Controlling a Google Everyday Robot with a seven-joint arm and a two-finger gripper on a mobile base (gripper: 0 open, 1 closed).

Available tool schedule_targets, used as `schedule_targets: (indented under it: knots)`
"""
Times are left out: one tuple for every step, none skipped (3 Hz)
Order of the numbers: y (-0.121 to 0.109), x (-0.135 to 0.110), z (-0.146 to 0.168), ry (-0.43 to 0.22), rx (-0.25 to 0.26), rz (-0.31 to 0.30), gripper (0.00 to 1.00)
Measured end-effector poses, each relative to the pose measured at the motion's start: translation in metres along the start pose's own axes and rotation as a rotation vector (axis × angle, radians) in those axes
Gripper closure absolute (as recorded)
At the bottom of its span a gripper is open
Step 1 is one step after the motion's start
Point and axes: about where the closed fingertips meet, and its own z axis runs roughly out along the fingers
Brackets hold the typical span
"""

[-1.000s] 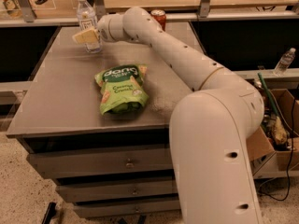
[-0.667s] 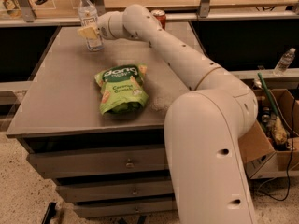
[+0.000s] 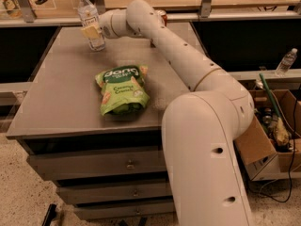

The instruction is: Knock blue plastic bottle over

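Observation:
The blue plastic bottle point(image 3: 90, 18), clear with a white cap and a label, stands near the far left corner of the grey table point(image 3: 56, 102). Its top leans slightly to the left. My gripper point(image 3: 92, 31) is at the end of the white arm, which reaches across the table from the right. It sits against the middle of the bottle, partly covering the label. A red soda can point(image 3: 162, 16) stands behind the arm and is mostly hidden by it.
A green snack bag point(image 3: 122, 89) lies flat in the middle of the table. Shelving runs along the back edge. A small clear bottle point(image 3: 286, 61) and an open cardboard box of clutter point(image 3: 270, 126) are on the right, beside my base.
My gripper has shifted slightly at the bottle, staying at about the same height. The bottle still stands, leaning a little.

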Motion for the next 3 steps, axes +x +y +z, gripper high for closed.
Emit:
schedule_targets:
  knots:
    - [0.0081, 0.0059, 0.0017, 0.029, -0.050, -0.052, 1.00]
    - [0.0110, 0.0087, 0.0010, 0.047, -0.069, -0.081, 1.00]
    - [0.0105, 0.0054, 0.0001, 0.047, -0.069, -0.081, 1.00]
